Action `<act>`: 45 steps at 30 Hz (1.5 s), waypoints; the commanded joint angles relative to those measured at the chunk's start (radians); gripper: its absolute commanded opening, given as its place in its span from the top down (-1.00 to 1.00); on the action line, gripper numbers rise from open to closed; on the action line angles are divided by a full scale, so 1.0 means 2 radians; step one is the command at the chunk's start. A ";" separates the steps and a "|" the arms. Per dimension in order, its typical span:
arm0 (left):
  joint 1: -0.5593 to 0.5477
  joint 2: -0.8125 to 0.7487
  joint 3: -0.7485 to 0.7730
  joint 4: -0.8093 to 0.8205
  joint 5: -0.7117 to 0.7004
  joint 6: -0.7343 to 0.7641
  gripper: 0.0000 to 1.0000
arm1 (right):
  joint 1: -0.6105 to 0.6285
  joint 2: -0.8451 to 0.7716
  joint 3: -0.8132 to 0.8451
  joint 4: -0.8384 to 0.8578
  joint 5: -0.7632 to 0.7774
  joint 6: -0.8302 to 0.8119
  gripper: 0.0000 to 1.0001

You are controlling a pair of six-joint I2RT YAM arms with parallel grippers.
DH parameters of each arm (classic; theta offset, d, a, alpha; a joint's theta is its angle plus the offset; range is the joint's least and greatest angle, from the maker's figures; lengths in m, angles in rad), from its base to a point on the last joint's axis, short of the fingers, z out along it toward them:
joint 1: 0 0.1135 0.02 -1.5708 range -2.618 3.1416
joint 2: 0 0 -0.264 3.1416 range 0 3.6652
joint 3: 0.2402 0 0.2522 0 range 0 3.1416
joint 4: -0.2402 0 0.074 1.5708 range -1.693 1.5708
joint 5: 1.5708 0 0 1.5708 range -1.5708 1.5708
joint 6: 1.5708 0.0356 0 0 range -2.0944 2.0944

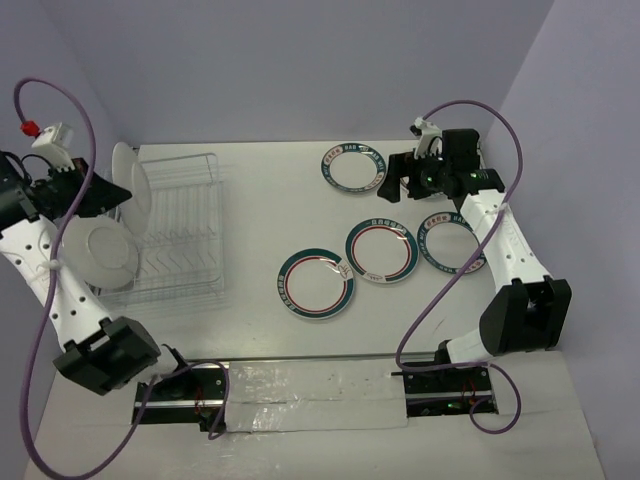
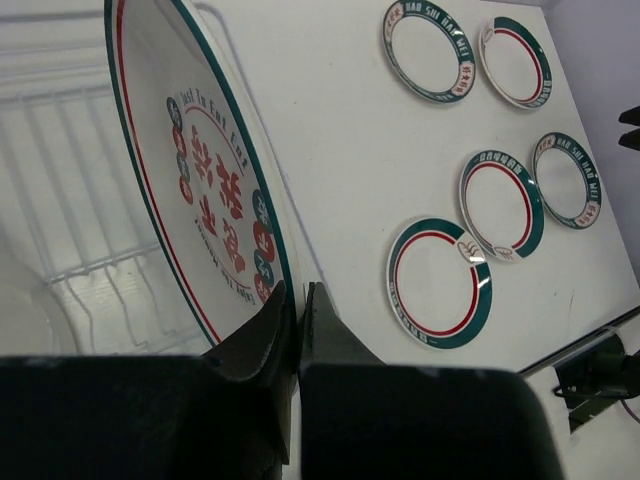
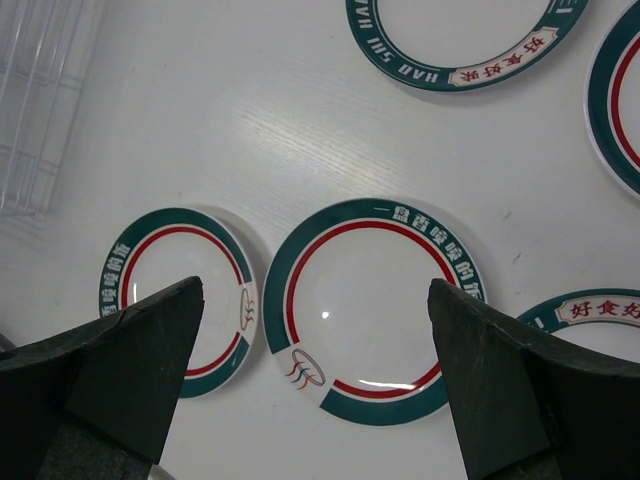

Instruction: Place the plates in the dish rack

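My left gripper [image 1: 117, 192] [image 2: 297, 295] is shut on the rim of a plate with a red centre pattern [image 2: 210, 190]. It holds this plate upright [image 1: 129, 180] over the left end of the white wire dish rack [image 1: 185, 230] [image 2: 100, 265]. A second plate [image 1: 100, 252] leans in the rack, white underside up. Several teal-rimmed plates lie flat on the table [image 1: 316, 283] [image 1: 381, 249] [image 1: 452, 245] [image 1: 353, 167]. My right gripper [image 1: 396, 180] [image 3: 315, 300] is open and empty, above a teal-rimmed plate [image 3: 370, 310] without touching it.
In the right wrist view more teal-rimmed plates lie around [image 3: 175, 295] [image 3: 460, 40], and the rack's corner [image 3: 40, 90] shows at top left. One plate [image 2: 515, 62] lies under the right arm. Walls close the table at the back and sides.
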 commanded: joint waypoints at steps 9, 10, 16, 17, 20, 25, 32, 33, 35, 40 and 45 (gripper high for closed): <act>0.065 -0.021 -0.025 -0.117 0.005 0.176 1.00 | 0.009 0.020 0.024 0.004 -0.028 -0.003 -1.00; 0.066 -0.018 -0.022 -0.118 0.002 0.174 1.00 | 0.009 0.021 0.027 0.002 -0.033 -0.003 -1.00; 0.066 0.030 -0.001 -0.118 0.003 0.161 1.00 | 0.009 0.034 0.054 -0.031 -0.065 -0.012 -1.00; 0.068 0.037 -0.001 -0.119 0.004 0.159 1.00 | 0.010 0.039 0.058 -0.039 -0.064 -0.013 -1.00; 0.077 0.052 0.003 -0.118 0.011 0.162 1.00 | 0.009 0.046 0.071 -0.053 -0.058 -0.019 -1.00; 0.084 0.056 0.013 -0.119 0.010 0.168 1.00 | 0.010 0.054 0.082 -0.063 -0.048 -0.022 -1.00; 0.124 0.057 -0.017 -0.119 0.011 0.192 1.00 | 0.010 0.063 0.089 -0.070 -0.041 -0.025 -1.00; 0.127 0.058 -0.021 -0.119 0.012 0.195 1.00 | 0.010 0.065 0.092 -0.071 -0.039 -0.025 -1.00; 0.134 0.061 -0.031 -0.119 0.012 0.205 1.00 | 0.011 0.067 0.093 -0.071 -0.039 -0.025 -1.00; 0.153 0.072 -0.042 -0.119 0.019 0.218 1.00 | 0.015 0.068 0.090 -0.068 -0.035 -0.022 -1.00; 0.162 0.081 -0.057 -0.119 0.031 0.226 1.00 | 0.018 0.071 0.093 -0.070 -0.031 -0.023 -1.00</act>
